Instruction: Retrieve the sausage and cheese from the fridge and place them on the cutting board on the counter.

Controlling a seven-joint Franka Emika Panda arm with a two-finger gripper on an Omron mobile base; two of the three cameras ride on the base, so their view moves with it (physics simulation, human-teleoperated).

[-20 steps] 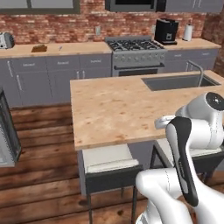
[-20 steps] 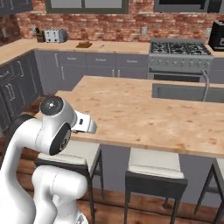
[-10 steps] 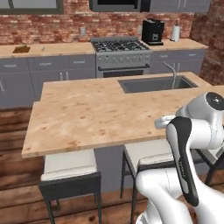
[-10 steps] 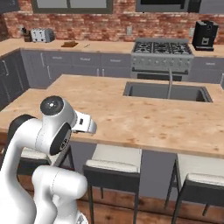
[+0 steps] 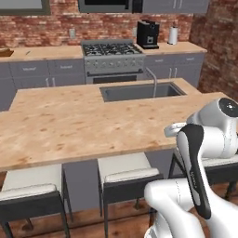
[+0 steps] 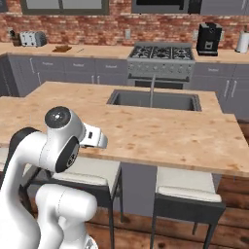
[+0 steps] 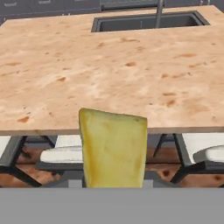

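A pale yellow cheese (image 7: 113,146) wedge stands upright at the bottom middle of the hand view, with my gripper (image 7: 113,183) shut on it; the fingertips are hidden behind it. It hangs just off the near edge of the wooden island top (image 7: 109,74). My hand (image 5: 171,129) juts out from the folded arm over that same edge, also seen from the right as the hand (image 6: 95,138). The dark brown cutting board (image 6: 62,48) lies far off on the back counter (image 6: 102,51), beside the silver toaster (image 6: 30,38). The sausage and the fridge are out of view.
The island carries a sink (image 6: 153,100) with a faucet (image 6: 151,90). White-cushioned stools (image 6: 187,192) stand along its near side, below my hand. Behind it are a stove (image 5: 113,50), a black coffee machine (image 5: 148,34) and a brick wall on the right (image 5: 218,46).
The whole picture has slid left in both base views, so the base has moved; the stove and sink now sit nearer the middle. The arm keeps its folded pose and its hold on the cheese.
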